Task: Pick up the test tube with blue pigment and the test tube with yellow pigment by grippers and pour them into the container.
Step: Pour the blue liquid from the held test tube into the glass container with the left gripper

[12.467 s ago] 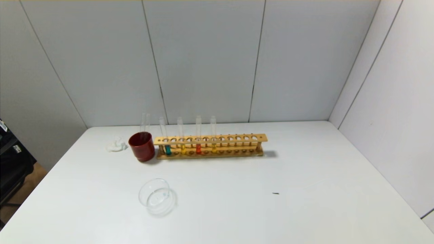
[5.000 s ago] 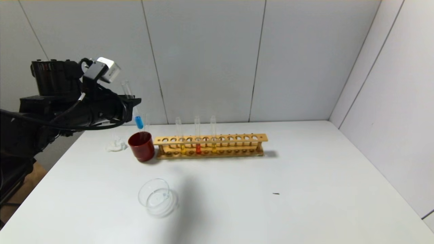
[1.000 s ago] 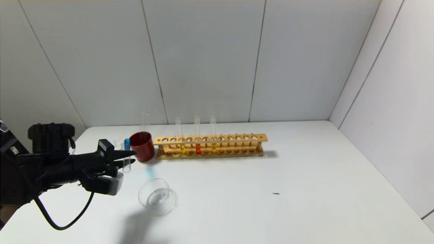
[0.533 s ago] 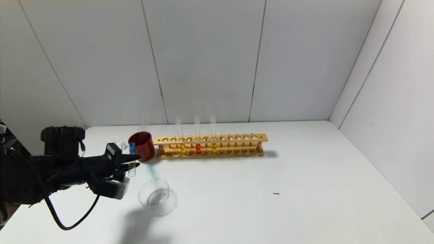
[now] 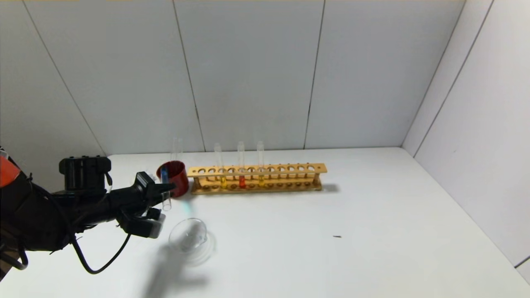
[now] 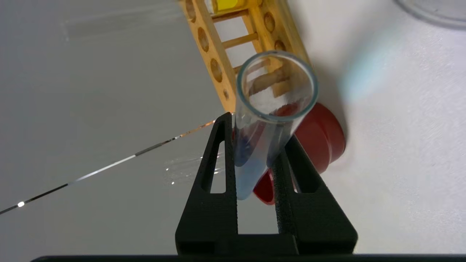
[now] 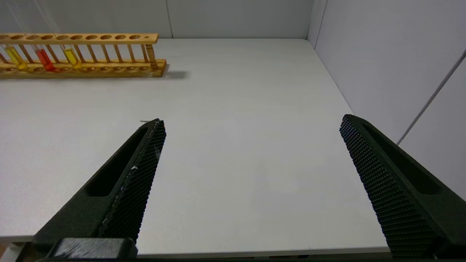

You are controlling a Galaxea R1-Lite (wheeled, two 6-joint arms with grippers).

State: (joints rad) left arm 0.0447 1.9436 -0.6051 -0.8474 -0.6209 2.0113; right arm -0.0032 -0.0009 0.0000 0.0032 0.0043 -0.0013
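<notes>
My left gripper [image 5: 167, 192] is shut on the test tube with blue pigment [image 5: 165, 190], holding it left of the red cup [image 5: 174, 178] and behind the container [image 5: 188, 236]. The tube lies tilted, its open mouth [image 6: 276, 85] toward the table's front and the blue liquid [image 6: 247, 174] at its closed end between the fingers [image 6: 218, 160]. The container is a clear glass dish on the table. Two tubes with yellow pigment [image 5: 223, 180] [image 5: 261, 179] stand in the wooden rack [image 5: 256, 169]. My right gripper [image 7: 252, 121] hangs open over the near right table, holding nothing.
A tube of red-orange liquid [image 5: 242, 181] stands between the yellow ones. Empty tubes [image 5: 177, 150] rise from the red cup. A white crumpled wipe lies behind my left arm. Grey walls close the back and right. A small dark speck [image 5: 336, 236] lies mid-table.
My left gripper has carried the blue tube out of the rack, to the left and toward the front, closer to the dish. The rack and cup have not moved.
</notes>
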